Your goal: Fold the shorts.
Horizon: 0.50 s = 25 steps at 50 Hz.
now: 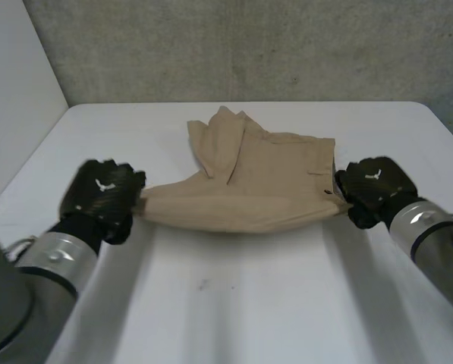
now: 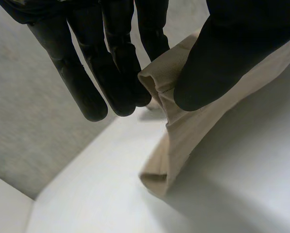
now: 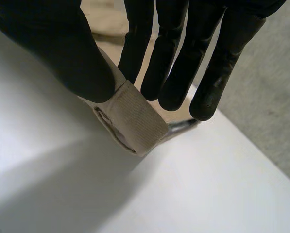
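Both hands are on the tan shorts (image 1: 260, 178) here, one at each end of the near edge. Over on the left, the left hand (image 1: 103, 197) has a corner of the cloth pinched between its thumb (image 2: 222, 58) and its fingers (image 2: 120, 73). That's a firm grasp, and in the wrist view the fabric drops from the pinch down to the white tabletop (image 1: 234, 303). On the other side, the right hand (image 1: 374, 188) grips the opposite corner, a thick folded band of fabric clamped between thumb and fingers, well above the tabletop. Between the two, the near edge of the shorts runs in a shallow downward curve with a shadow beneath it. The rest of the garment lies at the middle of the tabletop, towards the far side, with a flap of cloth turned over on top and pointing at the grey wall (image 1: 249, 45) behind. The hands are well apart, the shorts spanning the gap between them
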Available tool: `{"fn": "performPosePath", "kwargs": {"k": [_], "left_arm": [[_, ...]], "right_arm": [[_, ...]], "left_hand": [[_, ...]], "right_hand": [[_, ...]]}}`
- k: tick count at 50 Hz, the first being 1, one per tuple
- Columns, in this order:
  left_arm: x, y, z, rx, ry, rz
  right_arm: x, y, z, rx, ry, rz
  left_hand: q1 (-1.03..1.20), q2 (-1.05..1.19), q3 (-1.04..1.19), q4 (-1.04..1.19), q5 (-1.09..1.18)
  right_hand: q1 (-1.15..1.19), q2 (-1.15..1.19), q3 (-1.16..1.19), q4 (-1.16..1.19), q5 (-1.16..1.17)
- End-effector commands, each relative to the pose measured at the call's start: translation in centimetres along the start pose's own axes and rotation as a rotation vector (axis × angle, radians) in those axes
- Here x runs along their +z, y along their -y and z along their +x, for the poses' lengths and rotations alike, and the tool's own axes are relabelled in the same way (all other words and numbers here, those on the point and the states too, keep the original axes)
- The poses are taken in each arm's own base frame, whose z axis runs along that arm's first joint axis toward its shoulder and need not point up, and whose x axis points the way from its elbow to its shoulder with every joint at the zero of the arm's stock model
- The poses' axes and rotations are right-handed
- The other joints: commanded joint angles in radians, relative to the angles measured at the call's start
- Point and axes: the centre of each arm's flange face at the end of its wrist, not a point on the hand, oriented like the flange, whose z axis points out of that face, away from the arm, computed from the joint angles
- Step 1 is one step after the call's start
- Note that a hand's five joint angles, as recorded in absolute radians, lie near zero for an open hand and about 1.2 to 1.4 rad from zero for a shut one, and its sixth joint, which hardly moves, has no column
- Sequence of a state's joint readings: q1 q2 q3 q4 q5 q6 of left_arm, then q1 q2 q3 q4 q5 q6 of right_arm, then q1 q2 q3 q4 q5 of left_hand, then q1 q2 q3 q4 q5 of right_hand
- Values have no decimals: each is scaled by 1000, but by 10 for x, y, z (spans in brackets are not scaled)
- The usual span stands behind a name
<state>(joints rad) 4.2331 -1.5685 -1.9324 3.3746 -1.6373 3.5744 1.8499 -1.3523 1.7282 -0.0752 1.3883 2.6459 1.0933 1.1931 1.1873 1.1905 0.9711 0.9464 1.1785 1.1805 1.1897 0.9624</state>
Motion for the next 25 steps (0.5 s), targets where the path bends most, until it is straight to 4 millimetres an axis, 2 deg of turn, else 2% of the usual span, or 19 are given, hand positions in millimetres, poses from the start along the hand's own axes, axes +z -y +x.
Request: {"fn": "performPosePath", "kwargs": {"k": [1, 4, 7, 11, 12, 19, 20, 21, 22, 23, 24, 25], "left_arm": [[-32, 33, -20, -9, 35, 69], [-39, 32, -18, -5, 19, 48], [-49, 22, -11, 0, -27, -24], [-60, 8, -2, 10, -83, -113], [-65, -2, 3, 16, -116, -173], [-72, -25, 14, 28, -177, -296], [-72, -27, 14, 32, -183, -307], [-73, -29, 16, 35, -195, -327], [-73, -29, 16, 35, -195, -327], [-73, -31, 17, 37, -201, -336], [-73, -31, 17, 43, -209, -344], [-73, -30, 17, 43, -211, -344]], "right_arm": [[-40, 39, 8, -11, 43, 34], [-51, 44, 8, -23, 58, 29], [-61, 46, 7, -40, 70, 17], [-71, 29, -3, -93, 134, -67], [-73, 25, -6, -109, 149, -84], [-92, -7, -27, -267, 286, -232], [-95, -11, -31, -294, 314, -254], [-96, -13, -33, -307, 326, -263], [-96, -15, -34, -316, 333, -271], [-96, -15, -34, -323, 336, -274], [-96, -15, -34, -323, 336, -274], [-94, -13, -32, -326, 333, -265]], "left_hand": [[303, 203, 209, 206, 251], [303, 203, 209, 206, 251], [303, 203, 209, 206, 251], [303, 203, 209, 206, 251], [303, 203, 209, 206, 251], [303, 203, 209, 206, 251], [286, 186, 192, 189, 234], [76, -23, -17, -21, 24], [74, -25, -20, -23, 22], [-91, -191, -185, -188, -144], [-387, -486, -480, -484, -439], [-445, -545, -539, -542, -497]], "right_hand": [[450, 218, 216, 207, 259], [450, 218, 216, 207, 259], [450, 218, 216, 207, 259], [450, 218, 216, 207, 259], [450, 218, 216, 207, 259], [450, 218, 216, 207, 259], [274, 42, 40, 30, 83], [109, -123, -125, -134, -82], [-26, -258, -260, -270, -217], [-124, -356, -358, -367, -314], [-124, -357, -359, -368, -315], [-235, -467, -469, -478, -426]]}}
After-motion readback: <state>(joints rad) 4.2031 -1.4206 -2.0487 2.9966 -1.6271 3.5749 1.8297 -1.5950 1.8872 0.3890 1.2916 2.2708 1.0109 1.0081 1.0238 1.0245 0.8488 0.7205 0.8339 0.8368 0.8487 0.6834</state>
